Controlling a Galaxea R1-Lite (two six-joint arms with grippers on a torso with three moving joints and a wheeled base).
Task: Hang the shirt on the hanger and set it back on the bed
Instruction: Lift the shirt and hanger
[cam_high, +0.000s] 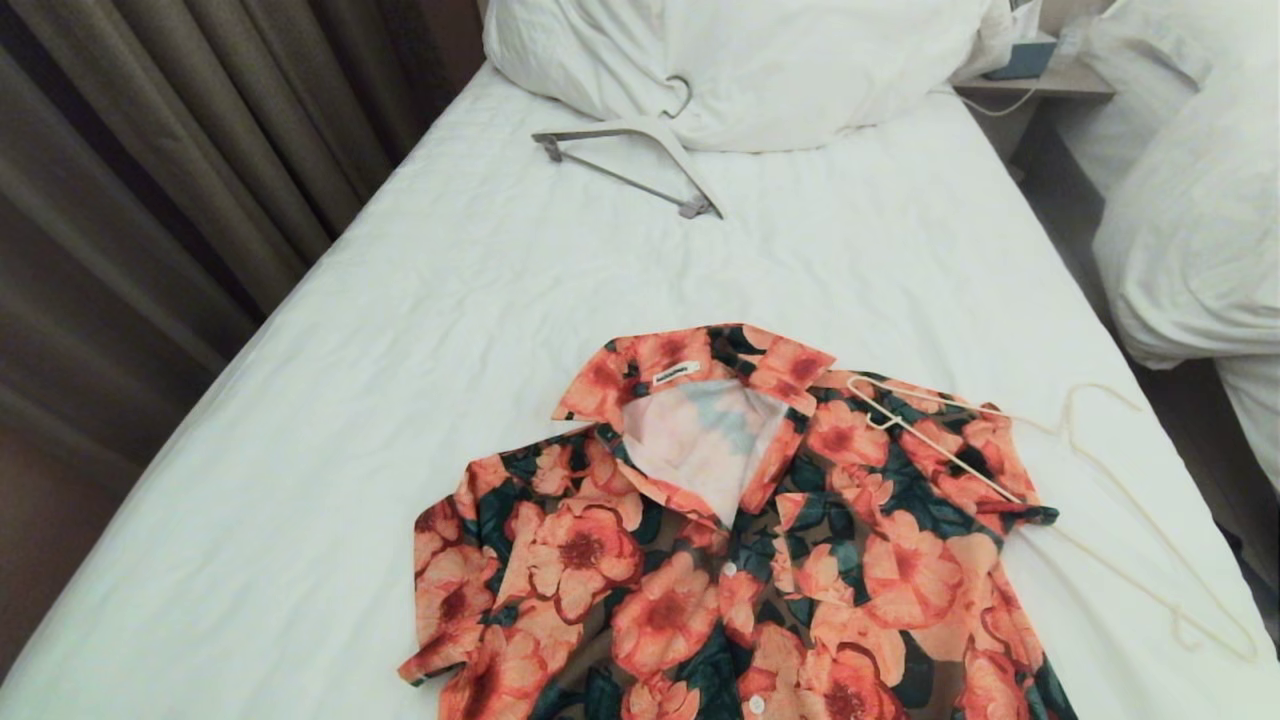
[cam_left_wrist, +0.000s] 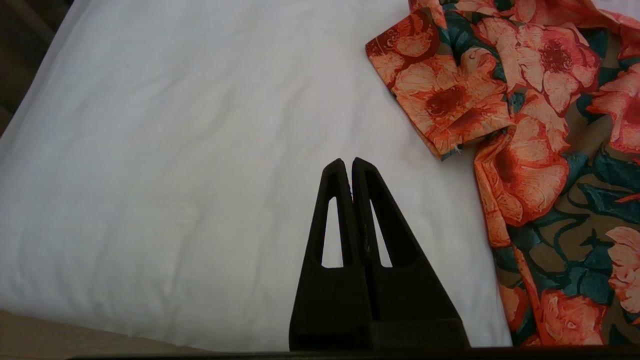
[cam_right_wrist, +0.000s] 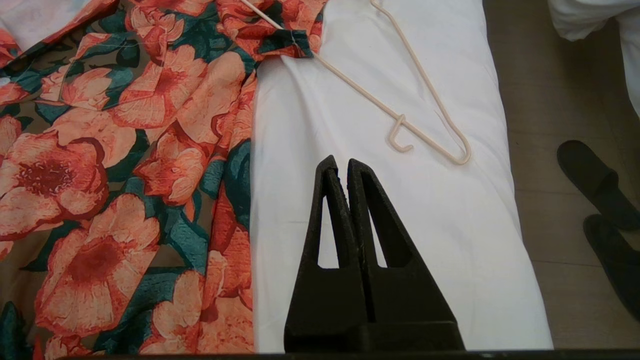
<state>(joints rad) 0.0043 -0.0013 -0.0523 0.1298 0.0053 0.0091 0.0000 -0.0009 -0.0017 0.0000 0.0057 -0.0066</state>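
Note:
The shirt (cam_high: 740, 540), orange-pink flowers on dark green, lies flat and front up on the bed (cam_high: 400, 400), collar open toward the pillow. The thin cream wire hanger (cam_high: 935, 450) lies partly on the shirt's right shoulder; the rest is on the sheet near the bed's right edge. Neither gripper shows in the head view. My left gripper (cam_left_wrist: 348, 161) hovers shut and empty over bare sheet beside the shirt's left sleeve (cam_left_wrist: 450, 100). Also shut and empty, my right gripper (cam_right_wrist: 340, 160) hangs over the sheet between the shirt (cam_right_wrist: 125, 150) and the hanger (cam_right_wrist: 360, 90), just short of its end loop.
A thicker white hanger with a grey bar (cam_high: 672, 150) lies by the big pillow (cam_high: 780, 60). Curtains (cam_high: 150, 180) run along the bed's left side. Right of the bed are a floor gap with black slippers (cam_right_wrist: 595, 185), a nightstand (cam_high: 1040, 75) and another white bed (cam_high: 1190, 230).

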